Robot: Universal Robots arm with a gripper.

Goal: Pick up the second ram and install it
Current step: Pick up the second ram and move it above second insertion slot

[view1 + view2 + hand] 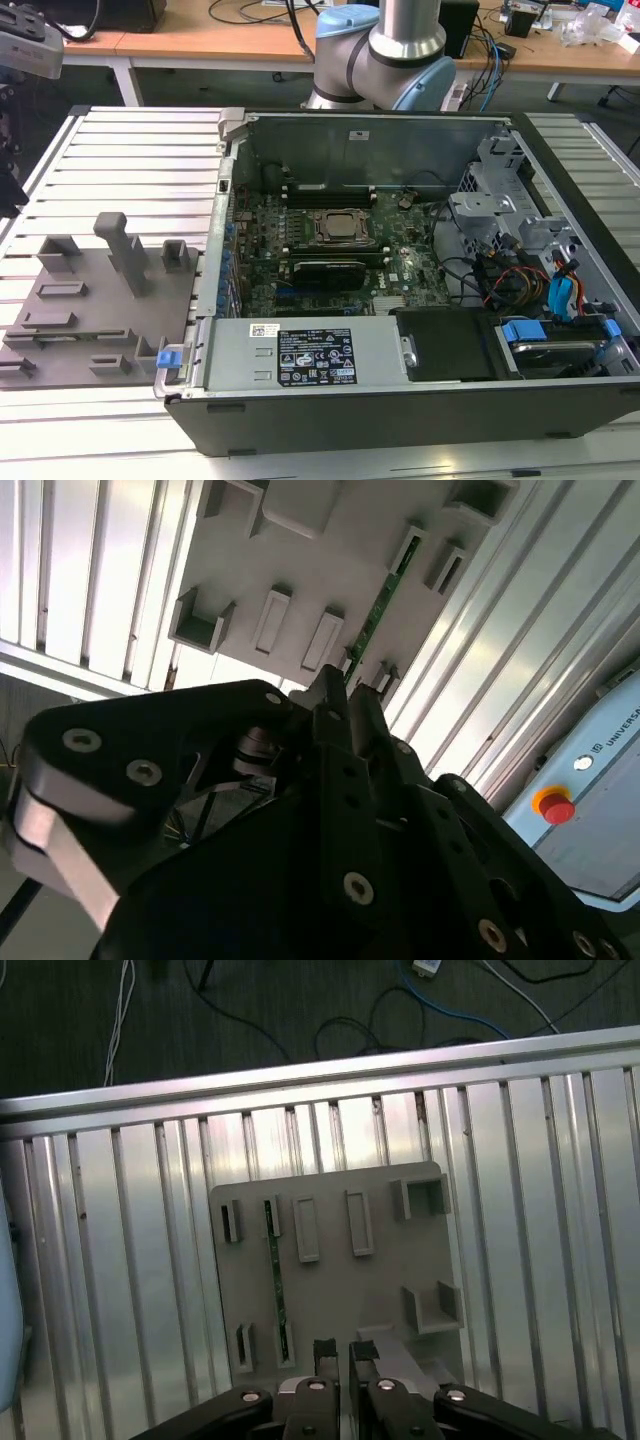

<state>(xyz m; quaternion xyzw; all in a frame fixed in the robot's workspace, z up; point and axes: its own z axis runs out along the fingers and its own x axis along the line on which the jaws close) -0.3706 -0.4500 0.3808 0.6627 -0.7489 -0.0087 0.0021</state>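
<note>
One green stick, the second ram (277, 1280), stands on edge in slots of the grey tray (330, 1290), apart from and beside the gripper (342, 1352) (jaws slightly parted, grasping nothing) hanging above it.

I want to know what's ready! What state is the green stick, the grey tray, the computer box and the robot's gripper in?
Long thin green circuit-board stick: standing on edge in a tray slot, not gripped.
Flat grey plastic tray: lying on the ribbed metal table.
Black computer case: side open, motherboard showing.
Black robot gripper: above the tray, apart from the stick.
</note>
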